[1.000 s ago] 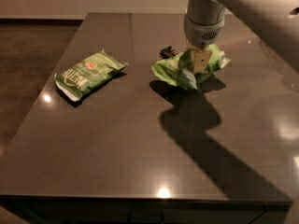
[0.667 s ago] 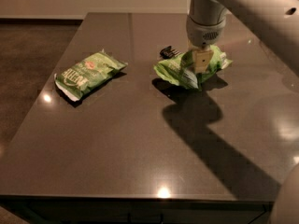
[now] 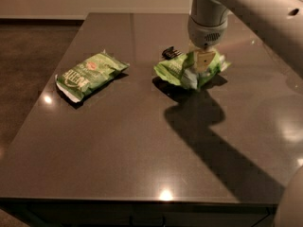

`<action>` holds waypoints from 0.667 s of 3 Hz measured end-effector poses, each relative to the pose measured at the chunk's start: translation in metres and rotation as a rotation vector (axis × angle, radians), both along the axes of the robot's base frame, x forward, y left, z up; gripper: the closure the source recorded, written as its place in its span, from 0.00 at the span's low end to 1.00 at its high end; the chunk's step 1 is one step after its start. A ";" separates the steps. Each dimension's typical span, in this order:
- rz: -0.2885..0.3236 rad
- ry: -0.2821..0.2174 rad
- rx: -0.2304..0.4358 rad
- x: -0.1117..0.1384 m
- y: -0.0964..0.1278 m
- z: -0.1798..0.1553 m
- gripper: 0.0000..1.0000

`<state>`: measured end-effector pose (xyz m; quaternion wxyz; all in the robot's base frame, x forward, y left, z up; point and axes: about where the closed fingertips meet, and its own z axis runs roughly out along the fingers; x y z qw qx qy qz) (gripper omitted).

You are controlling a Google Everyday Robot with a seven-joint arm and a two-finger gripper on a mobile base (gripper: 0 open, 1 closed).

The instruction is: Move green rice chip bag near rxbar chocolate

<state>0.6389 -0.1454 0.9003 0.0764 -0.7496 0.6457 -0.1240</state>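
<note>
Green rice chip bag (image 3: 182, 72) crumpled on far right of desk (image 3: 142, 150), being released from above by opening jaws. Just right of rxbar chocolate (image 3: 170, 52). Darker green bag (image 3: 90, 74) well apart, left.

A dark glossy table (image 3: 142, 150) fills the frame, with a smaller dark green bag (image 3: 90, 74) at left and a black rxbar chocolate (image 3: 170, 52) at upper centre — just beside it, the crumpled green rice chip bag (image 3: 173, 71), being released from above by the gripper (image 3: 200, 65).
</note>
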 end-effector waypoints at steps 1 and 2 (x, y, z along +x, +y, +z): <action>0.001 -0.003 0.001 0.001 0.001 -0.001 0.00; 0.001 -0.003 0.002 0.002 0.001 -0.001 0.00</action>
